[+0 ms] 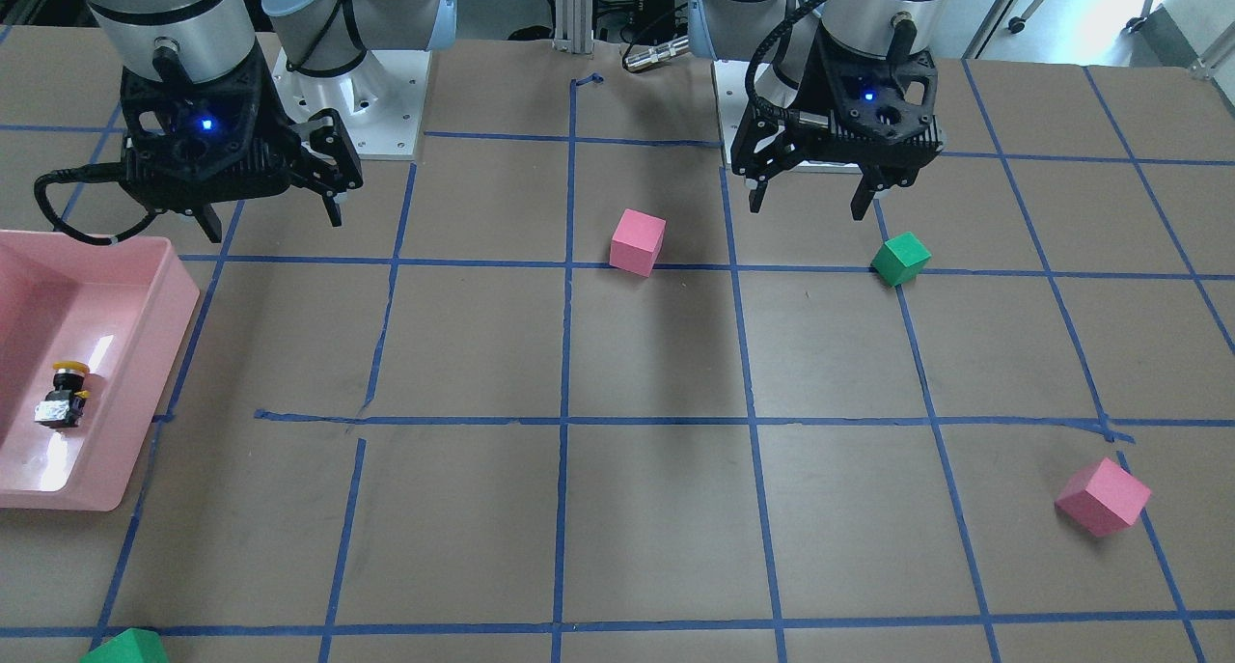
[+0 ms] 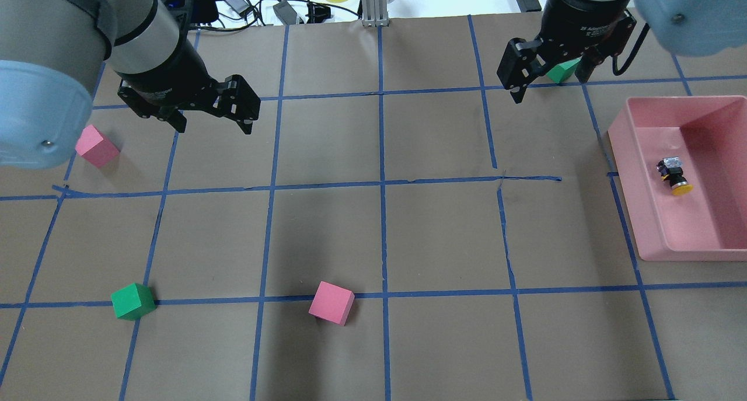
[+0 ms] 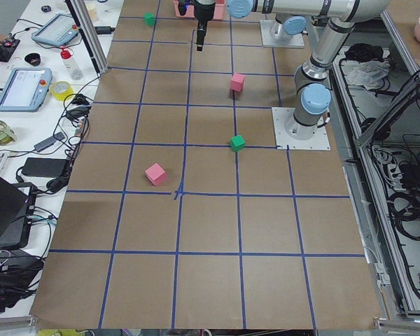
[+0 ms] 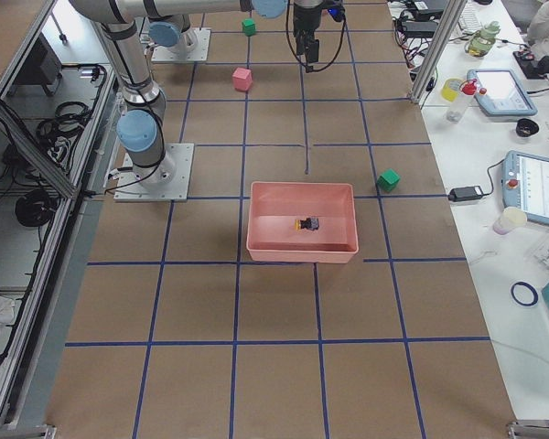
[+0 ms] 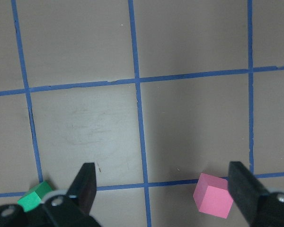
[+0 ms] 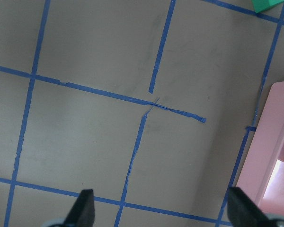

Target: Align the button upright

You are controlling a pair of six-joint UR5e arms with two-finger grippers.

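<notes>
The button [image 2: 674, 175], with a yellow cap and a black-and-silver base, lies on its side inside the pink tray [image 2: 642, 214] at the table's right end. It also shows in the front view [image 1: 66, 393] and the right side view [image 4: 307, 223]. My right gripper [image 2: 548, 83] hangs open and empty above the table, well left of the tray and beyond it; in the front view [image 1: 270, 221] it is above the tray's far corner. My left gripper [image 2: 213, 124] is open and empty over the table's left half [image 1: 809, 203]. The left wrist view shows both its fingers [image 5: 85, 184] spread wide.
A pink cube [image 2: 97, 146] lies at the far left, a green cube [image 2: 133, 301] and another pink cube [image 2: 331, 302] nearer the robot. A second green cube [image 2: 563, 71] sits behind the right gripper. Blue tape lines grid the brown table.
</notes>
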